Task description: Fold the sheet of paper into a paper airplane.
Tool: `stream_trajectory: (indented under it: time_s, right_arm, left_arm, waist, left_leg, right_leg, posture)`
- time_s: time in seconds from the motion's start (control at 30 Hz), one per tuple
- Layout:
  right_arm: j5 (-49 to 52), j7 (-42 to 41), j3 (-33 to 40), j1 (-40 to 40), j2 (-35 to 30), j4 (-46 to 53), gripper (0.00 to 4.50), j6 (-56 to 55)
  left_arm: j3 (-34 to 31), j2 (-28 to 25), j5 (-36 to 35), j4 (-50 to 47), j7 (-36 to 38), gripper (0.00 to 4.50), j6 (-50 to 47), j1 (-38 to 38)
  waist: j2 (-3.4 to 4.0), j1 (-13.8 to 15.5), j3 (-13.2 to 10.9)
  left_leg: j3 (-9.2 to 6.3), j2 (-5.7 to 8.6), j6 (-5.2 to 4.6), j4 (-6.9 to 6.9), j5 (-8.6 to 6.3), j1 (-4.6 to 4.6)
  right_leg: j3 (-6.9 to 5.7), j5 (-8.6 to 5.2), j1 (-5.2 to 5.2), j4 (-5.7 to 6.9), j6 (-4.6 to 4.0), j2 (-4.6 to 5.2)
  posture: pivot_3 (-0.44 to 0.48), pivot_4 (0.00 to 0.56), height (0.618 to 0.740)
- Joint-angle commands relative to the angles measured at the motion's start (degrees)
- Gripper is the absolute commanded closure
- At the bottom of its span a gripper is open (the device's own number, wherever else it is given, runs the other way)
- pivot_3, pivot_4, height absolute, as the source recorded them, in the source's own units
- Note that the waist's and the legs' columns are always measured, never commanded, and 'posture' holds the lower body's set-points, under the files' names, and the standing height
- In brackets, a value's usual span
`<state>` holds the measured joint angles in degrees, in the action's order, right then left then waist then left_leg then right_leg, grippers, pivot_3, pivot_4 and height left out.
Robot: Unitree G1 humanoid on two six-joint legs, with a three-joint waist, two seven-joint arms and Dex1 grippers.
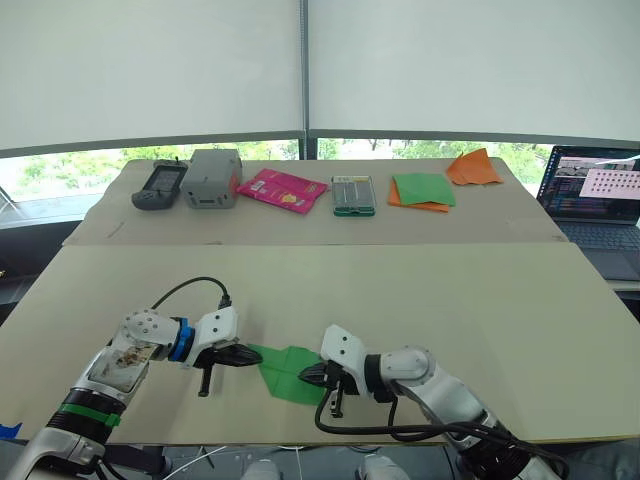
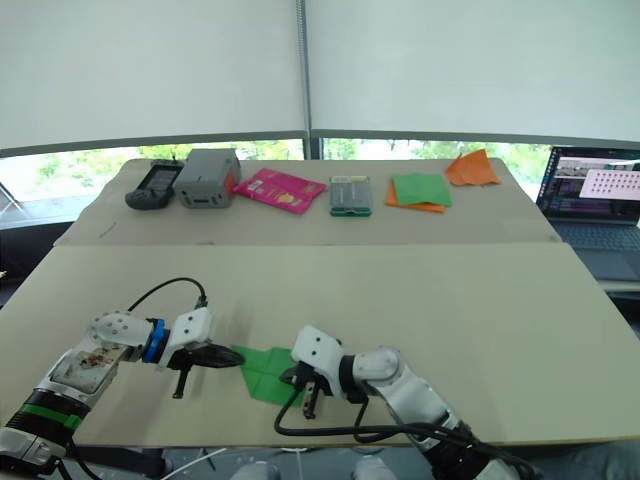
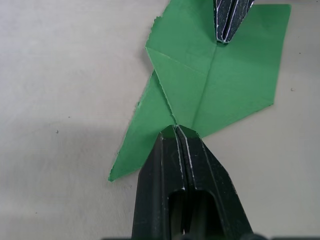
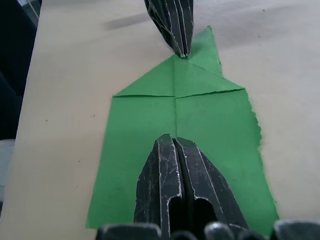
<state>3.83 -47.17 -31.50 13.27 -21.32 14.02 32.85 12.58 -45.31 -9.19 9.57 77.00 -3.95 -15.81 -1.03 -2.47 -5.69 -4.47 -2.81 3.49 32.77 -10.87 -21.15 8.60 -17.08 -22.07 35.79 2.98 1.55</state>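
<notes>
The sheet of paper is bright green and lies flat near the table's front edge, between my two grippers. It carries a centre crease, and one corner is folded in to a triangle. A second flap sticks out beside that triangle, and one edge is ragged. My left gripper is shut, its tip resting on the pointed end of the sheet. From the opposite side my right gripper is shut too, its tip resting on the centre crease of the sheet.
On the far table stand a black handheld device, a grey box, a pink packet, a green-edged case, a green sheet on orange paper and crumpled orange paper. A laptop sits at right.
</notes>
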Motion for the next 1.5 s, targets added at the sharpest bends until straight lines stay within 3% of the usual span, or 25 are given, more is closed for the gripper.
stream_trajectory:
  time_s: [0.03,0.57,1.5]
  right_arm:
    - [-1.05,1.04,-1.63,-3.53,-2.20,-5.92,4.50,7.47]
    - [0.61,5.33,-1.08,-1.25,1.32,-3.59,4.50,11.24]
    - [4.19,6.79,1.13,-6.69,-9.11,2.45,4.50,17.98]
  left_arm:
    - [1.65,-0.82,2.60,1.32,-0.03,4.46,-1.24,0.84]
    - [3.13,0.93,3.58,2.22,0.35,4.46,-0.67,-0.59]
    - [3.18,0.36,3.91,3.42,0.12,4.46,1.34,0.00]
  waist:
    - [-0.01,0.00,-0.01]
    - [-0.02,-0.19,-0.03]
    - [-0.03,0.34,-0.03]
  left_leg:
    - [0.00,0.00,0.00,0.00,0.00,0.00]
    - [-0.01,-0.01,0.12,0.00,-0.07,0.01]
    - [0.00,0.04,0.24,0.02,-0.15,-0.06]
  right_leg:
    - [0.00,0.00,0.00,0.00,0.00,0.00]
    - [0.00,0.00,-0.06,0.01,0.00,-0.02]
    - [0.02,-0.02,-0.02,-0.18,0.01,0.05]
  posture:
    - [0.000,0.150,0.740]
    - [0.000,0.150,0.740]
    - [0.000,0.150,0.740]
